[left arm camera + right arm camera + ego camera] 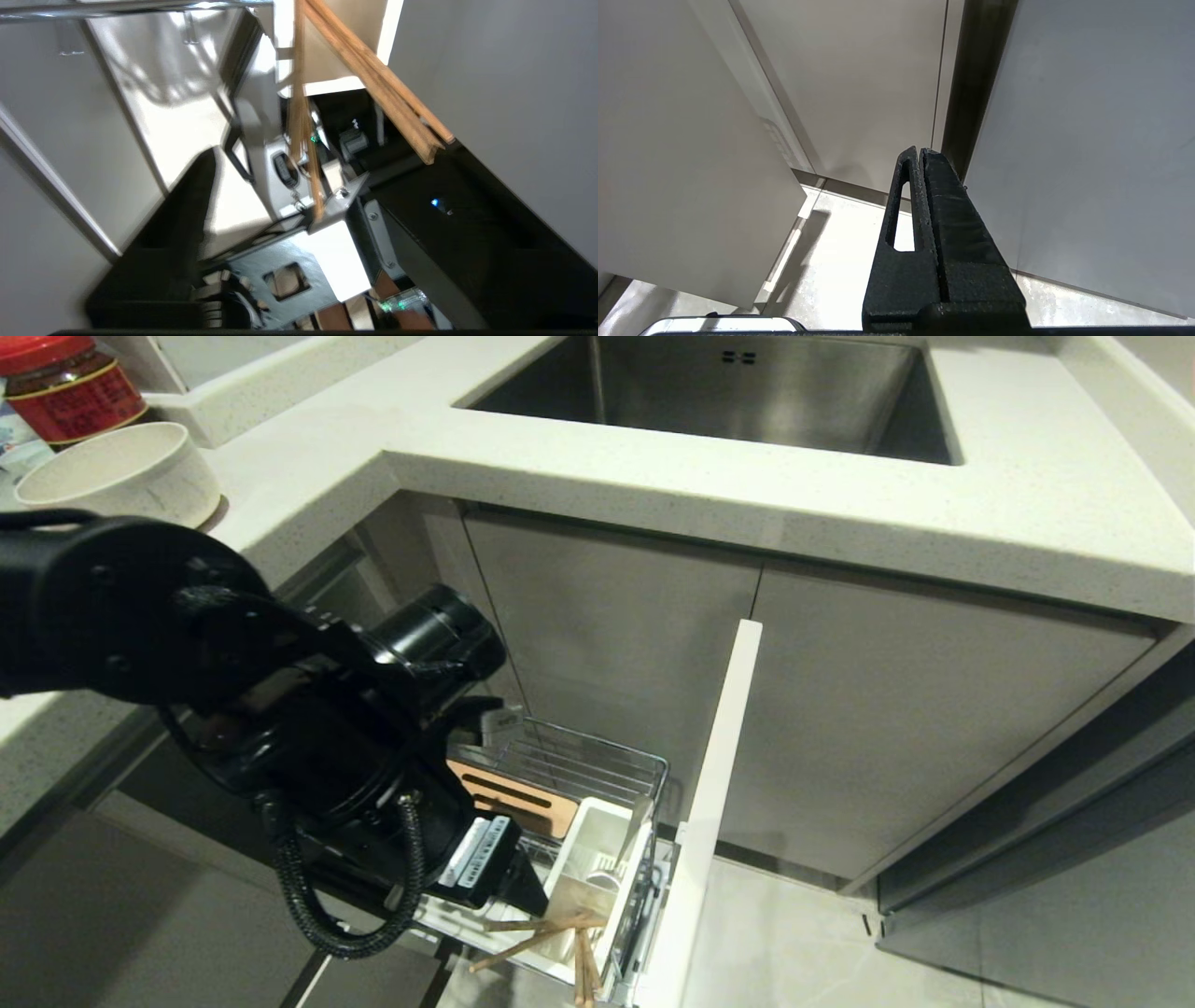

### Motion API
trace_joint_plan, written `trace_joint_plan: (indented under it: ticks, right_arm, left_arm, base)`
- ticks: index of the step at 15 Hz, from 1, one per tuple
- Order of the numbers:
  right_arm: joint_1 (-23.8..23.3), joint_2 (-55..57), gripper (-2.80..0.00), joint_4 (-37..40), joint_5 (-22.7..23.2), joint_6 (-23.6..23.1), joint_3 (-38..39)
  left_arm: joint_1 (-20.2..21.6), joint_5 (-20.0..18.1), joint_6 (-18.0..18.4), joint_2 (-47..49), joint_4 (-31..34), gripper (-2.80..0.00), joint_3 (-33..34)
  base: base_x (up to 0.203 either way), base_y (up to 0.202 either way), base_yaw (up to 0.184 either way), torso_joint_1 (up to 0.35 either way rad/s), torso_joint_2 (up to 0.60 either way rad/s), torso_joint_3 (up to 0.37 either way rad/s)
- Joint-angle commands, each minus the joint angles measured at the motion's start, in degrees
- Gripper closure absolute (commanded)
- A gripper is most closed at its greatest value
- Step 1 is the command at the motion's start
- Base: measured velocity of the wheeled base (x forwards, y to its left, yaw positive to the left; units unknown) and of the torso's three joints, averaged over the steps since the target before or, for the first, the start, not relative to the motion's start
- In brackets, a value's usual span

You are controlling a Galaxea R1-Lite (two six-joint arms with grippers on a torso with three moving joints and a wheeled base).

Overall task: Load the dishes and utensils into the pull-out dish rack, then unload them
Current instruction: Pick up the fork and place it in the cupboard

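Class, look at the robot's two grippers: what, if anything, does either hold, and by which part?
Nothing. The left gripper is open beside the chopsticks; the right gripper is shut, empty.

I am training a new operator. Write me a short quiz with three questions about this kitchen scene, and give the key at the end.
1. True or false: the off-white bowl stands inside the pull-out dish rack.
2. Where are the wooden chopsticks? A) in the sink; B) in the white utensil holder; C) on the floor.
3. One word: what is the state of the right end effector, parked low by the cabinet fronts?

Key
1. False: the bowl is on the countertop.
2. B: they stick out of the holder at a tilt, and the left end effector is open beside them.
3. Shut.
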Motion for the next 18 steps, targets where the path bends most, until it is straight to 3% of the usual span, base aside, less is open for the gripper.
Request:
trace_joint_plan:
  ticks: [1,6,9,14,18]
  right_arm:
    - [0.0,0.0,0.00,0.0,0.0,0.0,1.5]
    - [0.0,0.0,0.00,0.0,0.0,0.0,1.5]
    - [0.0,0.0,0.00,0.0,0.0,0.0,1.5]
    - [0.0,0.0,0.00,0.0,0.0,0.0,1.6]
    - [0.0,0.0,0.00,0.0,0.0,0.0,1.6]
  left_arm:
    - [0.2,3.8,-0.1,-8.5,0.0,0.00,0.3]
    - [2.5,12.4,0.5,-20.7,-4.9,0.00,-0.3]
    - [7.7,14.2,3.5,-27.0,-9.4,0.00,-1.2]
    - [24.0,13.8,10.0,-34.1,-15.3,0.00,-3.8]
    - [42.9,10.5,16.1,-36.1,-15.6,0.00,-5.9]
  base:
    - [0.000,0.000,0.000,0.000,0.00,0.000]
    - [0.000,0.000,0.000,0.000,0.00,0.000]
    - [0.000,0.000,0.000,0.000,0.00,0.000]
    - [0.000,0.000,0.000,0.000,0.00,0.000]
    - [0.000,0.000,0.000,0.000,0.00,0.000]
